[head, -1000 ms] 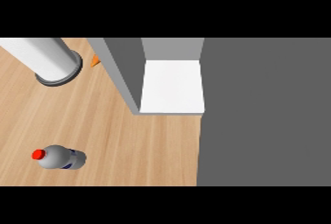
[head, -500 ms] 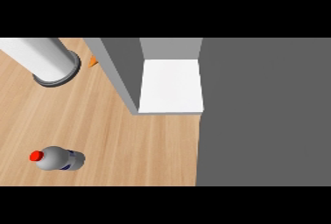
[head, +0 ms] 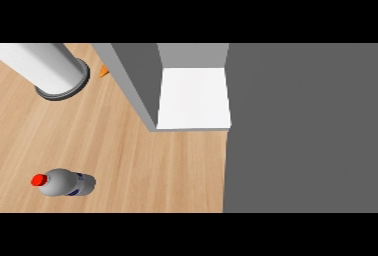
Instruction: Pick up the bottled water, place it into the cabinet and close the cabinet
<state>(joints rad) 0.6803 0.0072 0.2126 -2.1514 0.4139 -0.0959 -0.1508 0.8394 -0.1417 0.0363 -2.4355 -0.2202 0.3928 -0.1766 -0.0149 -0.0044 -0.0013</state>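
Observation:
A bottled water point(head: 63, 183) with a red cap stands on the wooden counter point(head: 133, 160) at the lower left, seen from above. The cabinet point(head: 188, 95) stands open at the top centre, showing a white inner shelf point(head: 193, 99) between grey walls. Neither hand appears in the head view.
A tall white cylinder on a dark round base point(head: 52, 70) stands at the upper left. A small orange thing point(head: 103, 71) peeks out beside the cabinet's left wall. A large flat grey panel point(head: 303, 130) fills the right side of the view.

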